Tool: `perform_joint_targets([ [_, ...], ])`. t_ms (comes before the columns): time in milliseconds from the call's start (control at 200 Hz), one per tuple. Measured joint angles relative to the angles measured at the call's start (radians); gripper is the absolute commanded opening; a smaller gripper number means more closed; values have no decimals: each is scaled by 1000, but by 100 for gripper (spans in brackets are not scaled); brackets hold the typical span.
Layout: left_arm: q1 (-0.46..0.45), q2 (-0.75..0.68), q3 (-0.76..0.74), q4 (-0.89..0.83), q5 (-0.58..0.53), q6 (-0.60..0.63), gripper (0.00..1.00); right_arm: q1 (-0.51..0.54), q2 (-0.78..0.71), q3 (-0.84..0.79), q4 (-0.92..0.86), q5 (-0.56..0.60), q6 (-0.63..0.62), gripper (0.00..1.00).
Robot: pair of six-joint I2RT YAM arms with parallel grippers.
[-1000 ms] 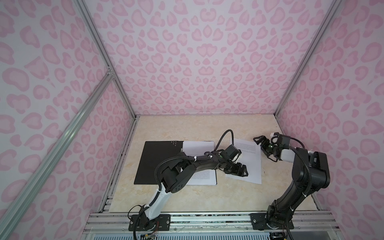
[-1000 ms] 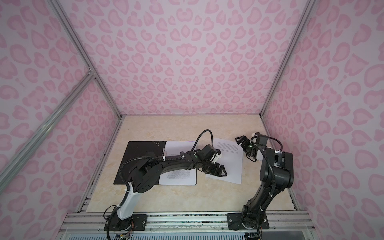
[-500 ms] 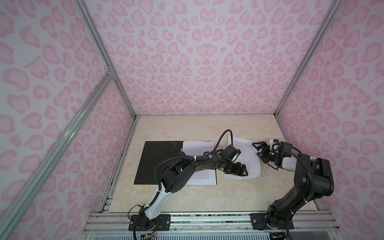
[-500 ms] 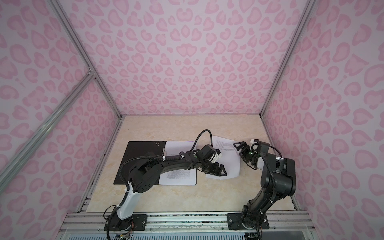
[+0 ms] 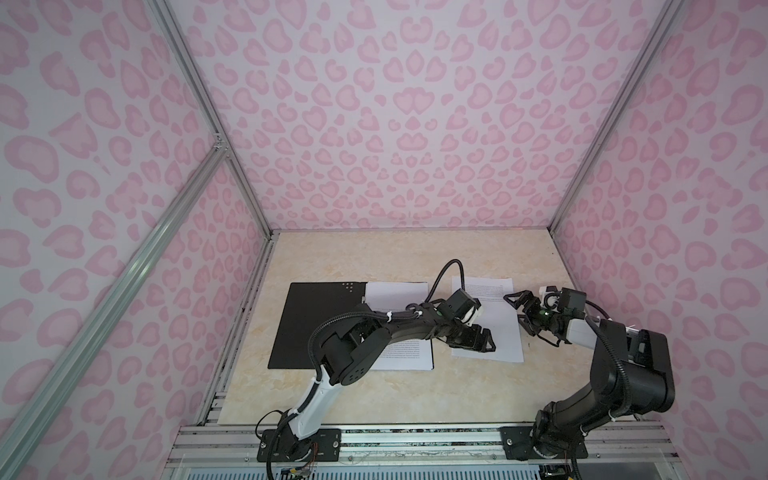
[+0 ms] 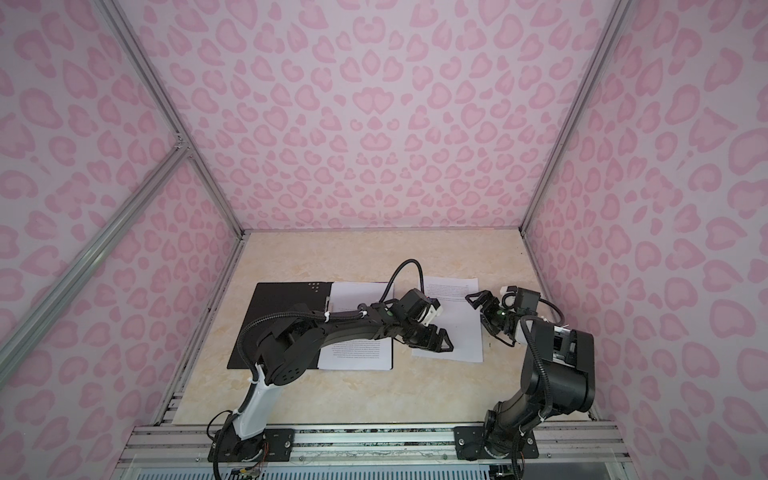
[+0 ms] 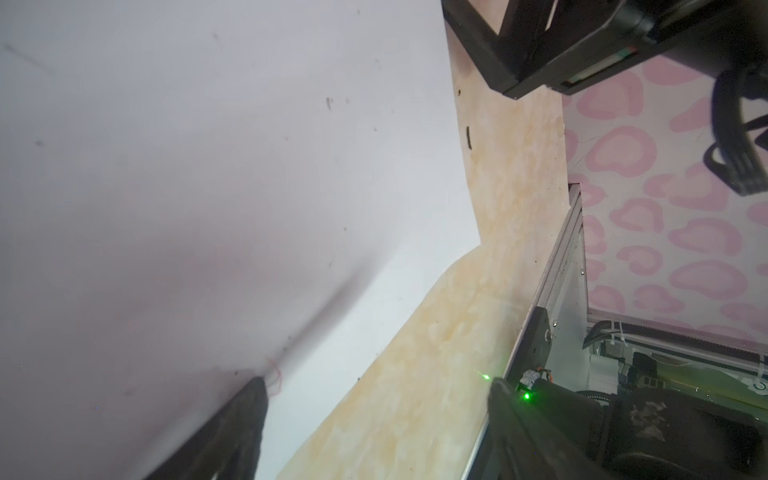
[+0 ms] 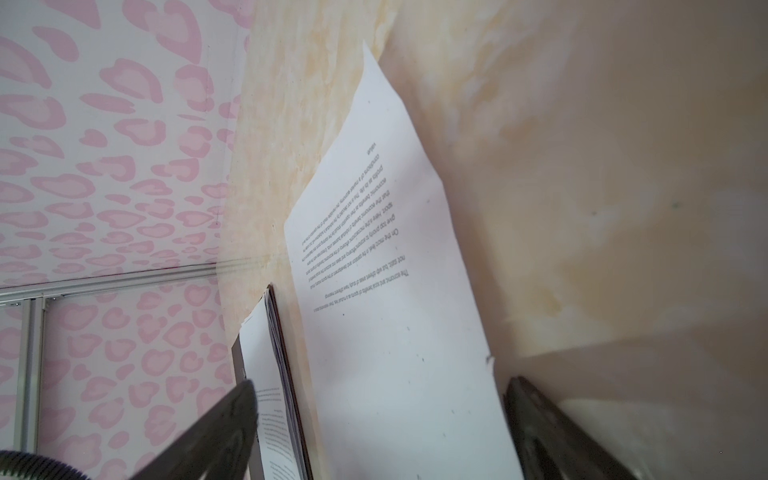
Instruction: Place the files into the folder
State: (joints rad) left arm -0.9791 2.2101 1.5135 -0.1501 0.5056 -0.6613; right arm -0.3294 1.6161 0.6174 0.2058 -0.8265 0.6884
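Note:
The folder (image 5: 316, 324) lies open with its black inside up, seen in both top views (image 6: 282, 316). White files (image 5: 395, 291) rest on its right half. One loose printed file (image 5: 494, 307) lies on the table to the folder's right. My left gripper (image 5: 482, 338) is open over that sheet's near left corner. In the left wrist view one of its fingers (image 7: 232, 436) presses the creased paper (image 7: 208, 187). My right gripper (image 5: 521, 313) is open at the sheet's right edge. In the right wrist view its jaws straddle the sheet (image 8: 395, 291), with nothing gripped.
Pink patterned walls close the beige table (image 5: 374, 257) on three sides, and the right wall is close behind the right arm. A metal rail (image 5: 415, 440) with both arm bases runs along the front edge. The folder's edge (image 8: 286, 374) lies just beside the loose sheet.
My right gripper has moved nearer and slightly left, onto the loose sheet's right edge. The sheet bowed for a moment and now lies flatter. The left arm has stayed put.

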Motion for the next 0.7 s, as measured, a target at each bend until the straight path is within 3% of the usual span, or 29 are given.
perform_joint_targets([
  [105,0,-2,-5,7,0,0,85,0,19,-8,45,-17,21,81],
  [380,3,-1,-6,13,7,-8,85,5,26,-39,142,-60,87,71],
  [605,6,3,-6,15,17,-10,85,26,-12,-44,80,-29,42,67],
  [700,8,4,-5,15,23,-10,85,57,-15,-17,9,10,-11,60],
])
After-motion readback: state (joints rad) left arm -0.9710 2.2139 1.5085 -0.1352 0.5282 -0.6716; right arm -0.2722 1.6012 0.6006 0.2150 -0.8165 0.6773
